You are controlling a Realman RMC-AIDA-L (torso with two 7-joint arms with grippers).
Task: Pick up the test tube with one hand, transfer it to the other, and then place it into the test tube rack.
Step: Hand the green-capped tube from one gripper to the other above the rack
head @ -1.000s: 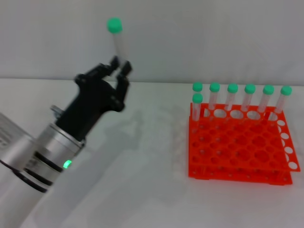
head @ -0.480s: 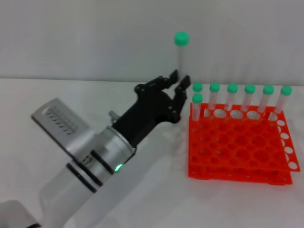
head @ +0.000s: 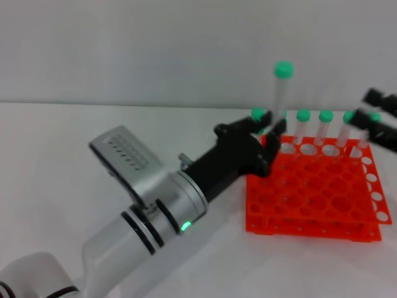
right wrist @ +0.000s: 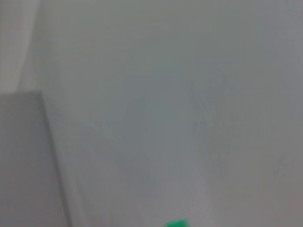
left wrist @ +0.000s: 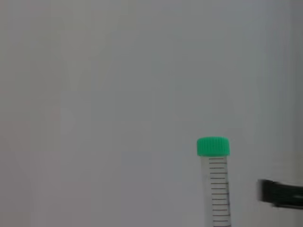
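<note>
While the left gripper [head: 268, 133] is clamping the lower end of the test tube [head: 282, 90], I am carrying the tube upright across the worktop [head: 93, 155] toward its right side. Half a second ago the gripper was just short of the rack's left edge; one second ago it was well to the left. Now it is sitting over the back-left corner of the orange rack [head: 310, 192], partly covering the tubes already standing in the back row [head: 325, 127].

The second change: the right gripper [head: 378, 121] is entering at the right edge of the head view, above the back-right corner of the rack. It was absent from both earlier pictures. I am reading this as the hand-over approach beginning: pickup is complete, transfer is not yet made.

Tube position relative to the left gripper: the fingers are closed on the lowest part of the tube, and the green cap [left wrist: 213, 146] is standing free well above them. The left wrist view is showing the cap and graduated wall, with a dark part of the other gripper [left wrist: 280, 193] off to one side, near but apart.

The right gripper's fingers are appearing spread, holding nothing. The tube and the right gripper are apart, with the rack's back row between them.
</note>
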